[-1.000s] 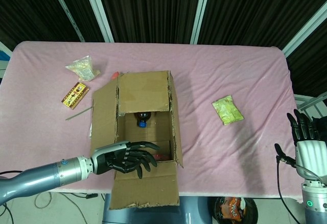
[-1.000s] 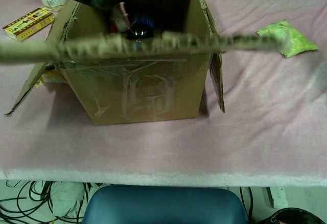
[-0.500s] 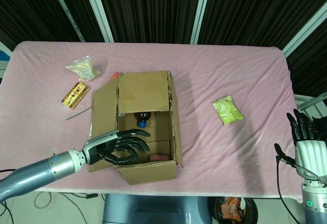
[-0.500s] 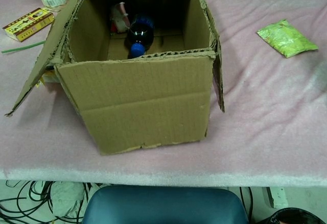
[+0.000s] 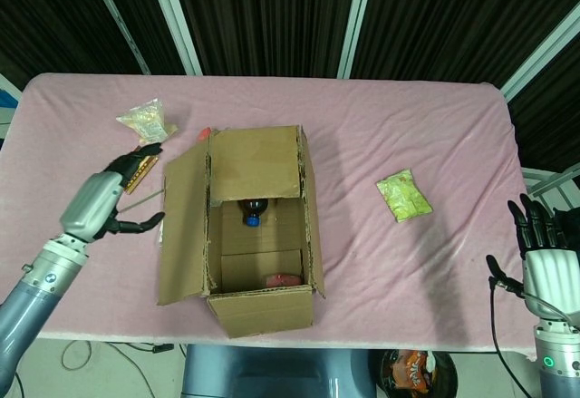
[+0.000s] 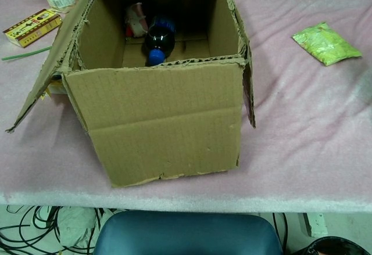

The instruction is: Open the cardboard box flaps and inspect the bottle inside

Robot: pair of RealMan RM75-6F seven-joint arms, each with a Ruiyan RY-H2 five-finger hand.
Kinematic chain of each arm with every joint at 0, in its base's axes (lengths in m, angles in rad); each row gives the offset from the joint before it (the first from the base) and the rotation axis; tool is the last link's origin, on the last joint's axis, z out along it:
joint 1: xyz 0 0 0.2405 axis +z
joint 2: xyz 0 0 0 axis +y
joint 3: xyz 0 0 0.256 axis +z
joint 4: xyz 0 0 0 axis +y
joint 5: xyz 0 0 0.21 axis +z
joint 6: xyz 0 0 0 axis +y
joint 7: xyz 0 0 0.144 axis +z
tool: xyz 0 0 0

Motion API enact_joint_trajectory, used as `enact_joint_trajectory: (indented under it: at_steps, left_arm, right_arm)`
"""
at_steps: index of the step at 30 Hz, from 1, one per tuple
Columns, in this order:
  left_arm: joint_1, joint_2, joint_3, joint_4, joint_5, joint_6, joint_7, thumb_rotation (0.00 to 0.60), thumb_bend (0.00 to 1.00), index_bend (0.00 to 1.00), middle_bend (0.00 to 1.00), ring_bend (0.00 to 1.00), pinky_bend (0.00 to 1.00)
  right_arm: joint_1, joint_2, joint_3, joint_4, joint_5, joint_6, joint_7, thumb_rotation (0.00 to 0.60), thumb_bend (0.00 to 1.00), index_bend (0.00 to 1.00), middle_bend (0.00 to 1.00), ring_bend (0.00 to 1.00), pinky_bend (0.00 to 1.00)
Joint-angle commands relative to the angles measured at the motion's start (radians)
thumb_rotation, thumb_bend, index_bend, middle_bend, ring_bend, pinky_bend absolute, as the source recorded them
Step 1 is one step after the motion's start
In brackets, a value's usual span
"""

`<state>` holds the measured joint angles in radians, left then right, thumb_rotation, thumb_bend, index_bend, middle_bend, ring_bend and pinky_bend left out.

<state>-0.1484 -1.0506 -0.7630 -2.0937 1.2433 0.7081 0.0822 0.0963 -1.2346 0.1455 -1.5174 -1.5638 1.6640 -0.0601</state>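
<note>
Pink cloth covers the worktop (image 5: pixel 435 126), and my cardboard box (image 5: pixel 258 226) stands near its front edge, a little left of the middle, with all but its far flap folded out. The near flap (image 6: pixel 163 127) hangs down over the front wall, the left flap (image 5: pixel 184 226) leans outward, and the far flap (image 5: pixel 256 162) lies inward over the back of the opening. Broad bare cloth lies to the right of the box, up to a green packet (image 5: pixel 404 195) lying well apart from it.

Inside, the bottle (image 6: pixel 158 39) lies on its side on the box floor, toward the far wall. Its long axis runs front to back and its blue cap (image 6: pixel 154 57) points at the near edge. Something red and white (image 6: pixel 135 22) sits beside it at the back.

My left robot hand (image 5: pixel 107 200) hovers left of the box, empty, fingers loosely spread, over a yellow carton (image 6: pixel 32 26) and a green stick (image 6: pixel 24 53). A clear bag (image 5: pixel 147 121) lies beyond it. My right robot hand (image 5: pixel 542 251) is off the right front corner, fingers upright and apart, holding nothing.
</note>
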Motion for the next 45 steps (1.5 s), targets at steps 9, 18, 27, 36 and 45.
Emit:
enact_joint_trajectory:
  at_steps: [9, 18, 27, 36, 45]
  left_arm:
    - [0.185, -0.091, 0.294, 0.275, 0.323, 0.466, 0.052, 0.6, 0.21, 0.02, 0.04, 0.03, 0.07]
    - [0.206, -0.142, 0.389, 0.42, 0.345, 0.601, -0.101, 0.6, 0.21, 0.01, 0.03, 0.03, 0.07]
    - [0.174, -0.145, 0.42, 0.464, 0.335, 0.623, -0.163, 0.6, 0.22, 0.01, 0.03, 0.03, 0.07]
    - [0.145, -0.134, 0.449, 0.473, 0.309, 0.634, -0.199, 0.6, 0.22, 0.01, 0.03, 0.03, 0.07]
    - [0.119, -0.124, 0.474, 0.476, 0.27, 0.633, -0.227, 0.6, 0.22, 0.01, 0.03, 0.03, 0.07]
  right_arm:
    - [0.005, 0.014, 0.002, -0.037, -0.005, -0.007, -0.026, 0.6, 0.31, 0.0, 0.0, 0.06, 0.23]
    - [0.063, 0.06, 0.044, -0.178, -0.019, -0.056, -0.046, 0.6, 0.31, 0.0, 0.0, 0.06, 0.23]
    - [0.222, 0.096, 0.115, -0.396, -0.03, -0.241, -0.156, 0.6, 0.39, 0.02, 0.04, 0.06, 0.23]
    - [0.426, -0.028, 0.194, -0.507, 0.091, -0.45, -0.293, 0.6, 0.47, 0.16, 0.13, 0.12, 0.26]
    - [0.607, -0.23, 0.228, -0.474, 0.279, -0.583, -0.433, 0.6, 0.47, 0.19, 0.16, 0.15, 0.26]
